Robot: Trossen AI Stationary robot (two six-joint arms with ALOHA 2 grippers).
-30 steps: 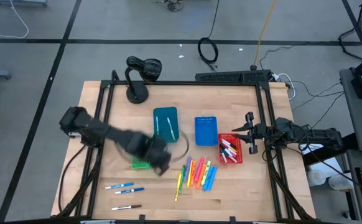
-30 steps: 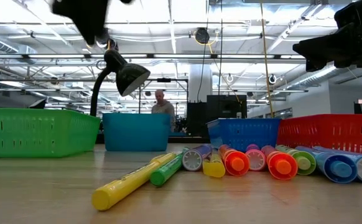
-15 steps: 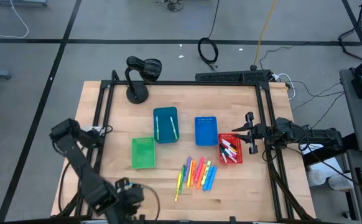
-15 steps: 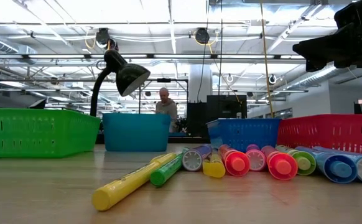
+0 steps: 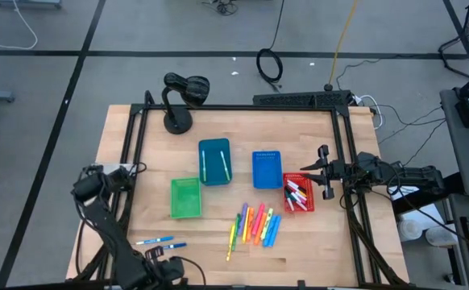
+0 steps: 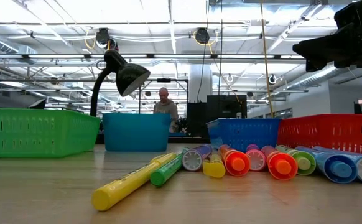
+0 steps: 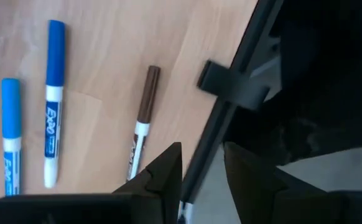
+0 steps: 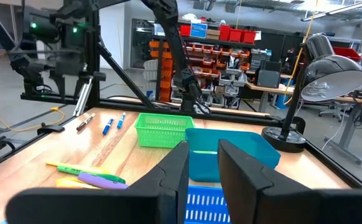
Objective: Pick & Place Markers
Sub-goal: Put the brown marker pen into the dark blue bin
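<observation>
Wooden tabletop [image 5: 218, 217], near edge: left gripper [image 7: 201, 152] narrowly parted, empty, over frame rail [image 7: 231, 118]. Just ahead, brown-capped marker [image 7: 142, 118]; beyond it, two blue-capped markers [image 7: 51, 106]. Probably light, stiff, slick-barrelled; best pinched mid-body, crosswise. Right gripper [image 5: 325, 173] idle beside red bin [image 5: 299, 193], narrowly parted, empty.

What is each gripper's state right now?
Left gripper: open a little, empty, above the table's front-left edge.
Right gripper: open a little, empty.

The table [image 5: 315, 234] is pale, matt butcher-block wood. The green bin [image 6: 38, 132] looks like perforated plastic. The markers [image 6: 234, 162] seem smooth, glossy plastic.
</observation>
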